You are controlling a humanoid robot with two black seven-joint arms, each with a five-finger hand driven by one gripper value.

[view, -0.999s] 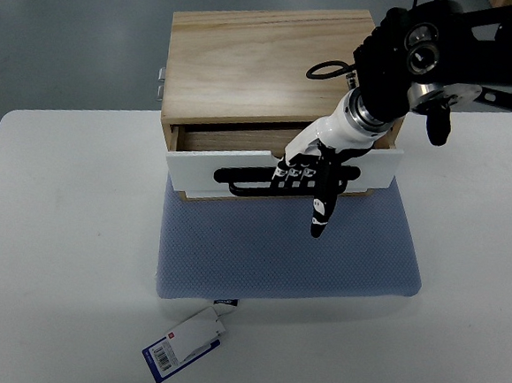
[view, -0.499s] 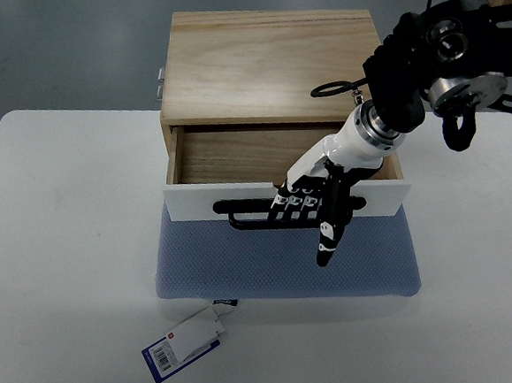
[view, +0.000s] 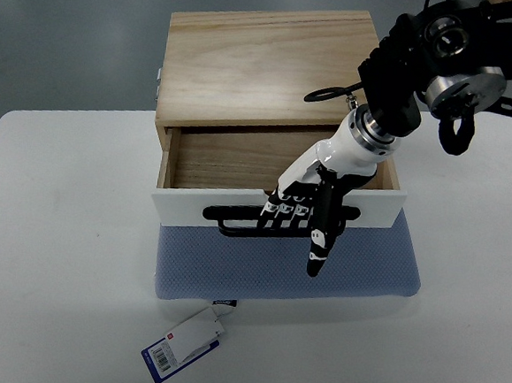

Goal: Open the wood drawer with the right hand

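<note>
A light wooden box (view: 266, 64) stands at the far side of a white table (view: 56, 256), toward twelve o'clock, with its front edge resting over a blue mesh pad (view: 259, 267) that spreads out toward six o'clock. The wood drawer (view: 232, 159) is pulled partway out of the box toward the near side, so its bare wooden floor shows between the box and the white drawer front (view: 184, 208). That white front hangs over the far edge of the pad and sits slightly askew, its left end nearer than its right.

A black bar handle (view: 236, 222) runs along the drawer front. The right hand (view: 306, 211) comes in from the two o'clock corner on a black arm (view: 435, 55) with a white wrist section, and its black and white fingers (view: 283, 213) are curled over the handle, gripping it from above. One finger (view: 319, 250) is not wrapped around the bar: it sticks out straight toward six o'clock, past the drawer front and over the pad.

At about seven o'clock from the pad, a white tag with a barcode (view: 184, 341) lies flat on the table, touching the pad's near edge
</note>
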